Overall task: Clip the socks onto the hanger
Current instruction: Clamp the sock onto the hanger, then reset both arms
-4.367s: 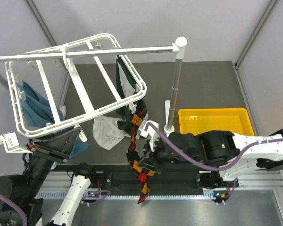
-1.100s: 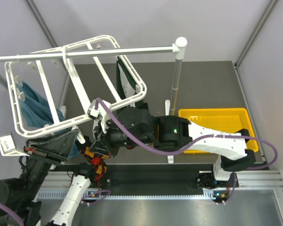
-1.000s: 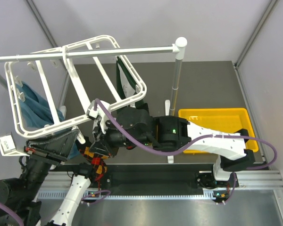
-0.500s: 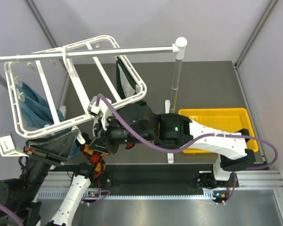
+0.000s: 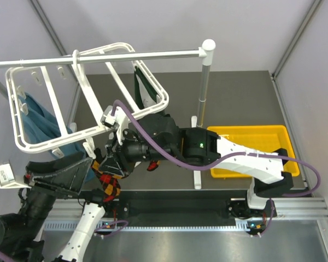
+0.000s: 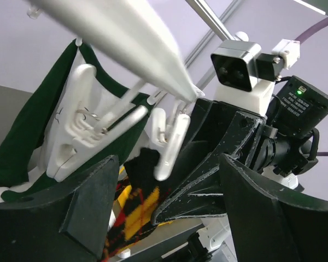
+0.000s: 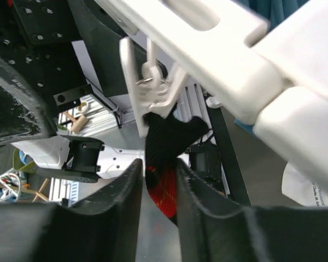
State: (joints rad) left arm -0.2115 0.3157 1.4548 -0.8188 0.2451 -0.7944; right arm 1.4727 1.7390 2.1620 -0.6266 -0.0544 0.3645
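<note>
Under the near rail of the hanger (image 7: 218,49), to be found: the argyle sock (image 7: 172,136), caught by its dark top edge in a small white clip (image 7: 145,93). Hangs limp and straight down from that rail, with red and yellow diamonds on black knit lower down. Probably brought to this spot for the sake of a free clip; on the hanger's right side rail, a second clip (image 6: 76,125) taken by the dark green sock (image 6: 22,142).

Just below the hanger's near rail, pointing sideways at the clip: the right gripper (image 7: 158,164), fingers only a little apart, the sock's cloth in the gap. Cannot tell whether pinched or let go. Seems placed so in order to feed the top edge into the clip's mouth.

At the near left of the hanger, aimed at the same clip: the left gripper (image 6: 168,164), jaws spread wide, grasping nothing, with clip and sock framed between them but not touched. Most likely released so that the clip's spring may bite on the cloth.
</note>
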